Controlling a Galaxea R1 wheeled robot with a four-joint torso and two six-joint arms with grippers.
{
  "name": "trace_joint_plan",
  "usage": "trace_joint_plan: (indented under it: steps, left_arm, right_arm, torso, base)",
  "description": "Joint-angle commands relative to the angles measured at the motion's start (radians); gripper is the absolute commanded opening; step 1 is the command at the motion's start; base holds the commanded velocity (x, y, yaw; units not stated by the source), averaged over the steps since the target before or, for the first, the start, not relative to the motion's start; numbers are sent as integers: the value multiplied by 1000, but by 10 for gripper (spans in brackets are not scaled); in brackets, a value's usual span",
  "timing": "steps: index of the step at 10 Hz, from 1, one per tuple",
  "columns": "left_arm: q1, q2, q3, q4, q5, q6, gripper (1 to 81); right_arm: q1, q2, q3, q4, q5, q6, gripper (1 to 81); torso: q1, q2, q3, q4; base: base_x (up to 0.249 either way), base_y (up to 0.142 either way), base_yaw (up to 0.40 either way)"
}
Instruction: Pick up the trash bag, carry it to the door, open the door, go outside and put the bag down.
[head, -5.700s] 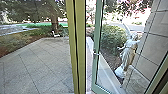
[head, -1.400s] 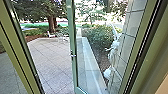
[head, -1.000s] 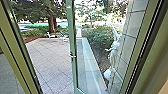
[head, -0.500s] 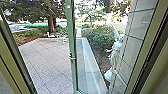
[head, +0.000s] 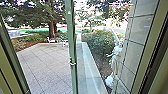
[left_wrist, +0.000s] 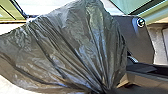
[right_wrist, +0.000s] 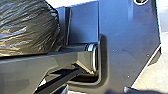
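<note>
gathering into tight folds, the dark trash bag (left_wrist: 75, 45) is close to the left wrist camera, its rounded side also near the right wrist camera. it looks like thin, soft, slippery plastic, with the contents giving it some bulk; its weight is hard to judge, probably light to middling. it will likely swing and change shape as it travels, and the film could tear on the door (head: 71, 45) or its handle (head: 72, 62). the best place to take hold is the bunched neck where the folds meet, not the smooth, loose side. i cannot tell whether the jaws of the left gripper or the right gripper are wide, narrow or closed on plastic.

compared with the first head picture, the camera has turned and moved: the thick frame post (head: 15, 65) that was near the middle is now along the left edge, and the door's upright edge is just left of centre. the paving (head: 45, 65) fills the lower left, with the statue (head: 116, 55) right of centre.
</note>
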Motion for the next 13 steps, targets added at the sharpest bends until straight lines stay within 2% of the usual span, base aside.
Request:
trace_joint_plan:
  steps: [1, 13]
  left_arm:
    - [-47, -1, 3, 8, 58, 3, 10]
    - [-48, 0, 3, 8, 58, 3, 10]
  right_arm:
    - [50, 16, 12, -1, -62, -8, 811]
    - [48, 16, 12, -1, -62, -8, 811]
  torso:
    - [0, 0, -1, 0]
    - [-1, -1, -1, 0]
  base:
    - [108, 0, 0]
    - [108, 0, 0]
